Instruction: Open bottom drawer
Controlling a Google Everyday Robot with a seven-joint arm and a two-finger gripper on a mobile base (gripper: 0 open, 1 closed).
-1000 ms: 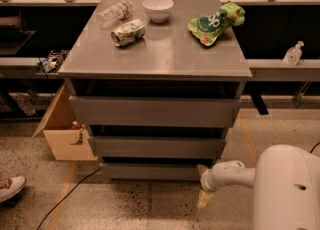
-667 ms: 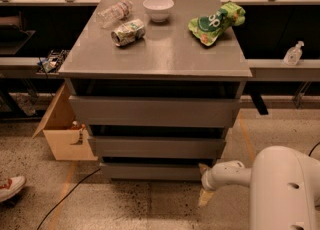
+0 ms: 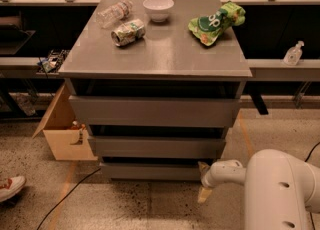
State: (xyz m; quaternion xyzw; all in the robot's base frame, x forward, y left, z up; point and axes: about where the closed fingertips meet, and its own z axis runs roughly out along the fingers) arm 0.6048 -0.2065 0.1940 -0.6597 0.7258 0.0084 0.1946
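Observation:
The grey cabinet has three plain handleless drawer fronts, stacked and stepped inward. The bottom drawer (image 3: 152,170) is the narrowest and lowest front, just above the floor, and it looks closed; its inside is hidden. My gripper (image 3: 204,181) is low at the bottom drawer's right end, at the end of my white arm (image 3: 227,172). One pale finger (image 3: 204,194) points down toward the floor and another (image 3: 203,166) sits by the drawer's right corner.
On the cabinet top (image 3: 165,56) lie a plastic bottle (image 3: 113,13), a crushed can (image 3: 128,32), a white bowl (image 3: 158,9) and a green chip bag (image 3: 216,22). An open cardboard box (image 3: 64,133) stands at the left. A cable (image 3: 70,192) crosses the floor. A shoe (image 3: 10,187) is at far left.

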